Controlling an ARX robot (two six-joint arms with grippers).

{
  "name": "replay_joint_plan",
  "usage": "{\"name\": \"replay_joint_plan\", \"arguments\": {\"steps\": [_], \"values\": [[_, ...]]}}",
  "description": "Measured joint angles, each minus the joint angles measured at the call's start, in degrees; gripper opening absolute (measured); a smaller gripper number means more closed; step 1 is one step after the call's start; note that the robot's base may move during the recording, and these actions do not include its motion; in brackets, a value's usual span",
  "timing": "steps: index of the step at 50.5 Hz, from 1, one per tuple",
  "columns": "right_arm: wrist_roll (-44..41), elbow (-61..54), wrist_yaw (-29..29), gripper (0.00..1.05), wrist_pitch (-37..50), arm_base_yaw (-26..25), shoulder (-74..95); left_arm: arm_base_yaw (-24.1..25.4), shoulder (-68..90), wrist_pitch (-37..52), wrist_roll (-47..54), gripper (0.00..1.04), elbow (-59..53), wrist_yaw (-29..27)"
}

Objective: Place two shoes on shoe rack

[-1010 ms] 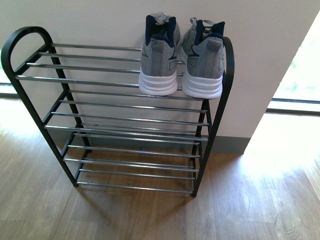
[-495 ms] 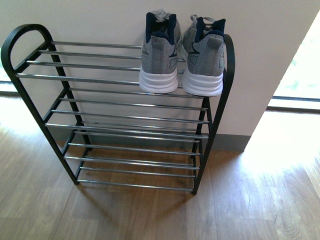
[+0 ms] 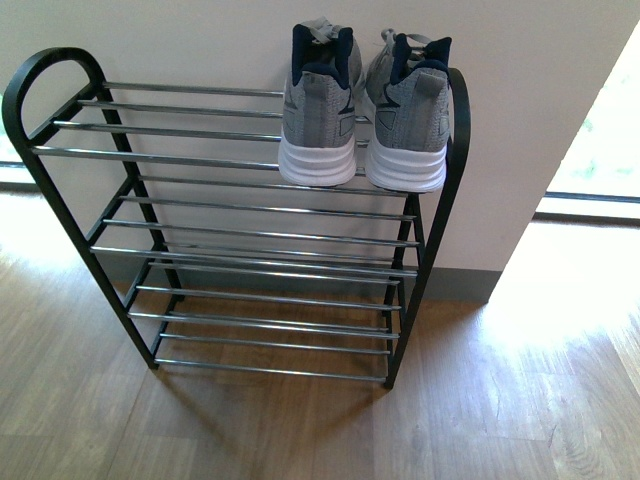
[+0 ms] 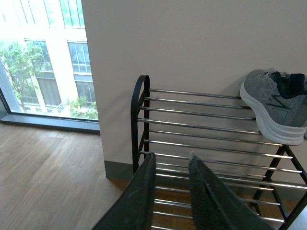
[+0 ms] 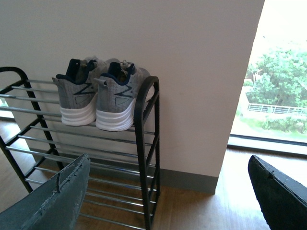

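Observation:
Two grey knit sneakers with navy lining and white soles stand side by side, heels toward me, on the top tier of the shoe rack (image 3: 60,210) at its right end: one shoe (image 3: 320,105) on the left, the other (image 3: 408,115) against the arched end. The right wrist view shows both sneakers (image 5: 96,96) on the rack (image 5: 146,143). One sneaker (image 4: 276,105) shows in the left wrist view above the chrome rods (image 4: 201,124). My left gripper (image 4: 171,158) is open and empty, away from the rack. My right gripper (image 5: 168,165) is wide open, empty. Neither arm appears in the front view.
The rack stands against a white wall (image 3: 200,40) on a wooden floor (image 3: 500,420). Its lower tiers and the left part of the top tier hold nothing. Bright floor-level windows lie to the right (image 3: 600,150) and to the left (image 4: 43,62).
The front view has not changed since a second ago; the sneakers and rack have not moved.

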Motion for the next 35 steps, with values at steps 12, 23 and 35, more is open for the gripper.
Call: {"name": "replay_joint_plan", "arguments": {"steps": [12,23,35], "values": [[0.00,0.00,0.00,0.96,0.00,0.00,0.00,0.00,0.00,0.00,0.00,0.73,0.00,0.00],[0.00,0.00,0.00,0.96,0.00,0.00,0.00,0.00,0.00,0.00,0.11,0.95,0.00,0.00],[0.00,0.00,0.00,0.96,0.00,0.00,0.00,0.00,0.00,0.00,0.13,0.95,0.00,0.00]]}}
